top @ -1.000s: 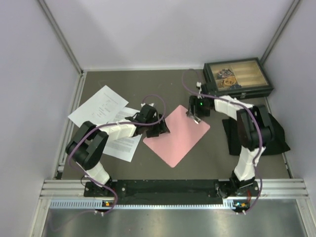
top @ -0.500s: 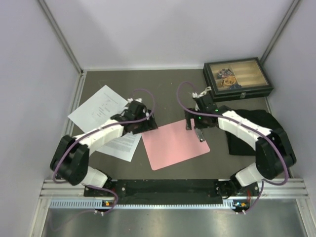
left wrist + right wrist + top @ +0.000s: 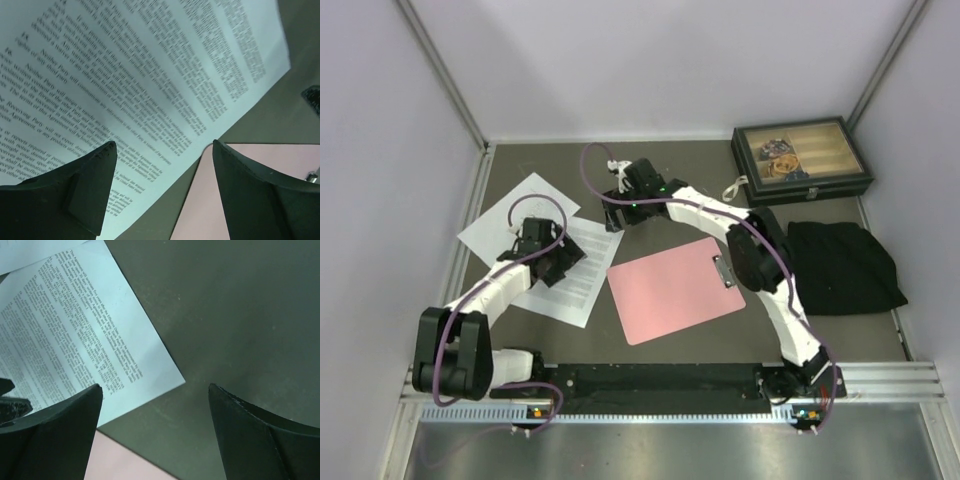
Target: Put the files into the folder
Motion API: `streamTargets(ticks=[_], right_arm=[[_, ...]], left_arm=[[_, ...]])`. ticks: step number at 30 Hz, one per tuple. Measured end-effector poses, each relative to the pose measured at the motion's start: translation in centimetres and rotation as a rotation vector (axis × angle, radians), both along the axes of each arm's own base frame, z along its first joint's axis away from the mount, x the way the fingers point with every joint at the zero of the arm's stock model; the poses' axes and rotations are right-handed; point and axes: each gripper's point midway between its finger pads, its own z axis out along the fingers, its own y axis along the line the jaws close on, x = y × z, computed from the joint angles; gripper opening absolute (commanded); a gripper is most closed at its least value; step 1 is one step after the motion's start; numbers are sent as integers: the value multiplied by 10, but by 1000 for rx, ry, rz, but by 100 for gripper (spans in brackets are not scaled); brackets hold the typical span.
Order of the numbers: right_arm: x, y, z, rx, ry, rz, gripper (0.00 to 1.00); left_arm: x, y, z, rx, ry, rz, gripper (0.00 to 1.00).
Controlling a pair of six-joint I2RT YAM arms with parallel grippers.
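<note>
**While both arms hover, the sheets lie outside the folder**

The pink folder (image 3: 675, 288) lies near the centre of the table (image 3: 700, 165), its clip (image 3: 722, 270) at 3 o'clock. Just beside it at 9 o'clock, the left fingers (image 3: 75, 195) hang spread over the dense sheet (image 3: 585, 280), gripping nothing. Farther, at 11 o'clock, the right fingers (image 3: 55, 430) gape above that sheet's corner. The sparse sheet (image 3: 510, 215) lies at 10 o'clock.

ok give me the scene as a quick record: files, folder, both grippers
folder: pink clipboard, flat on table, no sheet on it
clip: at folder's right short edge in the top view
dense sheet: on table, left of folder
sparse sheet: farther left, overlapping dense sheet
left gripper: open, above dense sheet, holding nothing
right gripper: open, above table by dense sheet's corner
task state: neither sheet in folder yet
</note>
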Motion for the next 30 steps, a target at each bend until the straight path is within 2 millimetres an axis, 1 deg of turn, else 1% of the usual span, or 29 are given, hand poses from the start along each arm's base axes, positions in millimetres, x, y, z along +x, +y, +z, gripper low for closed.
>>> streamTargets(ticks=[3,5,9,11,13,16,18,21,26,30], right_arm=[[2,10,-17,-14,3,45,85],[6,15,-24,-18,-2,69,84],[10,25,-31,-14,-4,106,81],[8,29,-34,-11,-2,122,79],[0,35,-34,-1,8,140,78],[-16,45,-35,37,30,168,77],[-33,48,-34,66,65,177,77],[-50,50,-32,90,121,179,76],[-62,55,-29,156,208,169,76],[-70,53,-25,225,299,136,75]], left_arm=[[-13,2,-16,-5,45,18,82],[-19,4,-24,-3,59,37,83],[-17,8,-22,-4,36,77,83],[-17,9,-22,-6,28,90,84],[-17,9,-22,-11,25,103,84],[-16,9,-22,-12,24,109,83],[-16,9,-23,-12,26,110,83],[-15,9,-23,-12,26,108,83],[-8,7,-23,-15,14,99,82],[-7,7,-22,-12,11,89,81]])
